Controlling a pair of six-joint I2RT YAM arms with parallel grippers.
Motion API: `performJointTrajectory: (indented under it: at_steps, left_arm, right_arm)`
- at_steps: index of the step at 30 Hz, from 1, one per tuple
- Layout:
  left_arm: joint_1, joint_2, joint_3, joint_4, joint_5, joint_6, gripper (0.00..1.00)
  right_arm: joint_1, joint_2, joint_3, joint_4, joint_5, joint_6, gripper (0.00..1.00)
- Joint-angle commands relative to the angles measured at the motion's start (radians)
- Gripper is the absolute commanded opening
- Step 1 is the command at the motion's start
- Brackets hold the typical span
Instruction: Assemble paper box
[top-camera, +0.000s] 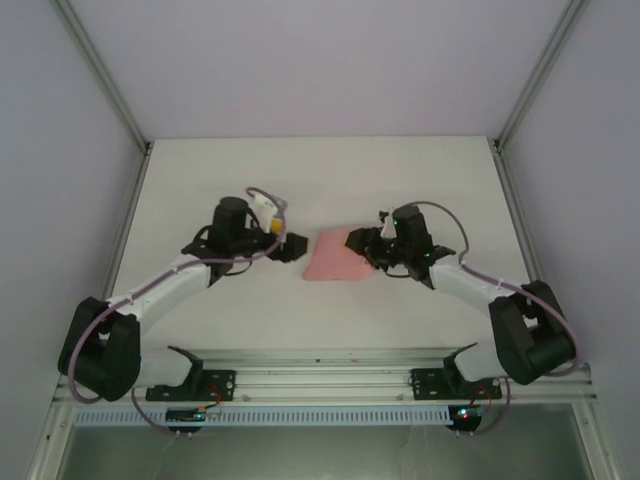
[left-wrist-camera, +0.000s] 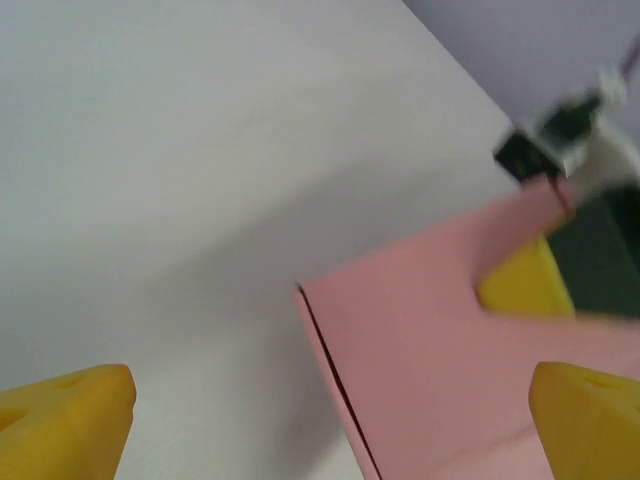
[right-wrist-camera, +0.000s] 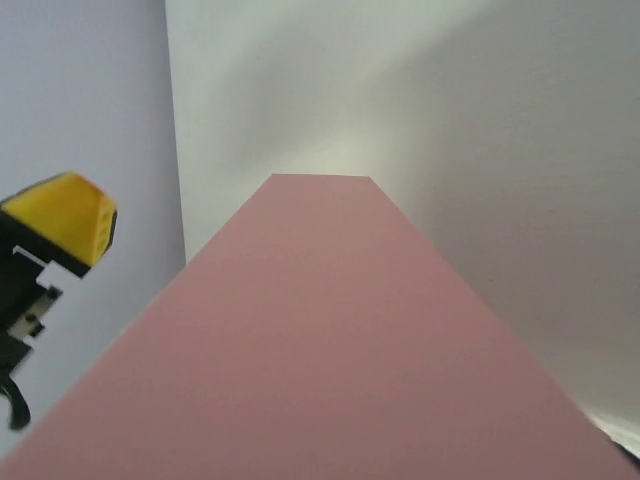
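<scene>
The paper box is a flat pink card at the table's middle, with two layers showing along its left edge. My right gripper holds its right end, and one of its yellow fingers presses on the pink surface. In the right wrist view the card runs away from the camera and hides my own fingers. My left gripper stands open just left of the card. Its yellow fingertips are wide apart, and the card's left edge lies between them without touching either.
The white table stretches out behind and to both sides of the card. Metal frame posts and pale walls close in the left, right and back. The arm bases sit on a rail at the near edge.
</scene>
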Motion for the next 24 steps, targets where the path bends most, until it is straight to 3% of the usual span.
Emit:
performJointTrajectory:
  at_steps: [1, 5, 12, 17, 24]
  left_arm:
    - [-0.159, -0.045, 0.037, -0.134, -0.176, 0.344, 1.00]
    - [-0.317, -0.075, 0.002, -0.053, -0.356, 0.502, 1.00]
    - [-0.413, -0.038, -0.021, 0.121, -0.594, 0.701, 1.00]
    - [-0.419, 0.024, 0.023, 0.091, -0.635, 0.783, 1.00]
    - [-0.418, 0.063, 0.048, 0.099, -0.603, 0.798, 0.96]
  right_arm:
    - [-0.065, -0.026, 0.077, -0.206, -0.124, 0.063, 0.38]
    - [-0.131, 0.003, 0.135, -0.251, -0.304, 0.163, 0.37]
    - [-0.155, 0.094, 0.212, -0.331, -0.466, 0.294, 0.36]
    - [-0.147, 0.114, 0.234, -0.371, -0.506, 0.302, 0.36]
    - [-0.141, 0.131, 0.231, -0.369, -0.523, 0.321, 0.36]
